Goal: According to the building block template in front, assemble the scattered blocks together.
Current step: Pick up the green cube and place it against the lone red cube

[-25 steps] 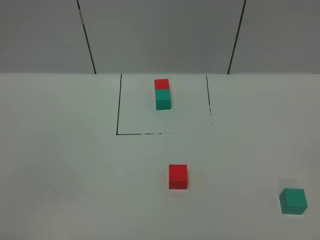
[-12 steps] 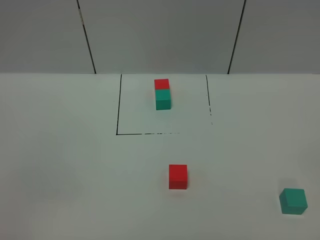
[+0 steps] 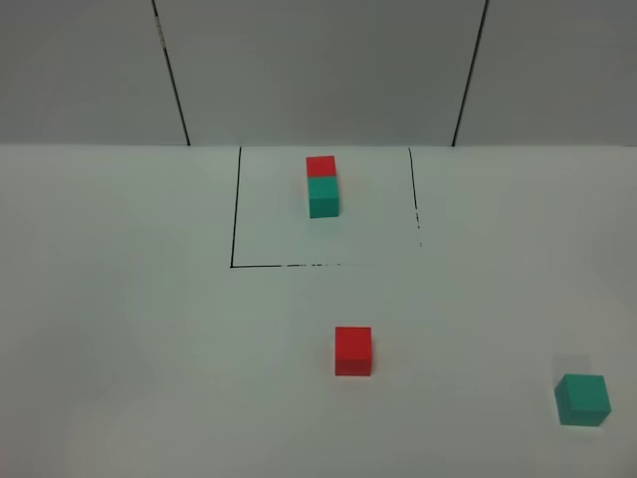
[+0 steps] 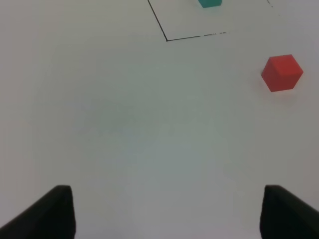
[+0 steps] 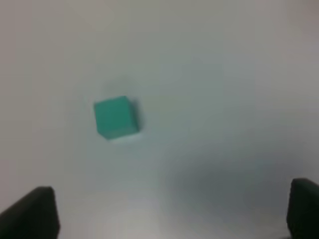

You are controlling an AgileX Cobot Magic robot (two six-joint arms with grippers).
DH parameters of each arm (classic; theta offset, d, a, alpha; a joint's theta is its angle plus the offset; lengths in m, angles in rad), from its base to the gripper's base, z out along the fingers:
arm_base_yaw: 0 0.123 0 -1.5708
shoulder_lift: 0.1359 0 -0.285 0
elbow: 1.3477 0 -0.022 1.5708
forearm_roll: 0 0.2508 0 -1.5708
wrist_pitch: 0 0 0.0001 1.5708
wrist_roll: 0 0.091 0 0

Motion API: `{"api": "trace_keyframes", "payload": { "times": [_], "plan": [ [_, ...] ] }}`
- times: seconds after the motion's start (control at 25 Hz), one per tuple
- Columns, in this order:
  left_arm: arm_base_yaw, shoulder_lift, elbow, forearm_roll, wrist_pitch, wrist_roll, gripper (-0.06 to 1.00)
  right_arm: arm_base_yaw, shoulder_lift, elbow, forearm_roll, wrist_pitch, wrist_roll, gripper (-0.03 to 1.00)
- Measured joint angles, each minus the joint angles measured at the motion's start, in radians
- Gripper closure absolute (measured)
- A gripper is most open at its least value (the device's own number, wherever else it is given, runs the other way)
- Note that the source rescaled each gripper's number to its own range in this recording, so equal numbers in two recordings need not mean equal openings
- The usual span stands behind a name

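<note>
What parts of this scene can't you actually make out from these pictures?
- The left claw and right claw: only dark fingertips show, cut off by each wrist view's edge; the high view shows neither.
- The template pair: in the left wrist view the picture's edge cuts off all but a teal sliver.
- The loose teal cube: blurred in the right wrist view, so its edges look soft.

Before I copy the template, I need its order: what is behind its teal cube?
A red cube, touching it, inside the black outline. The teal cube covers the red one's front face.
</note>
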Motion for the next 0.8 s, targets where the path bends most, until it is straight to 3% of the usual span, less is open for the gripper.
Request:
{"api": "trace_keyframes", "payload": {
  "times": [0.32, 0.52, 0.8],
  "plan": [
    [0.000, 0.000, 0.000, 0.000, 0.000, 0.000, 0.35, 0.074, 0.573, -0.118, 0.048, -0.035, -0.048, 0.14],
    [0.000, 0.000, 0.000, 0.000, 0.000, 0.000, 0.35, 0.154, 0.805, -0.118, 0.048, -0.204, -0.030, 0.14],
    [0.000, 0.000, 0.000, 0.000, 0.000, 0.000, 0.35, 0.167, 1.026, -0.118, 0.046, -0.368, -0.021, 0.14]
  ]
}}
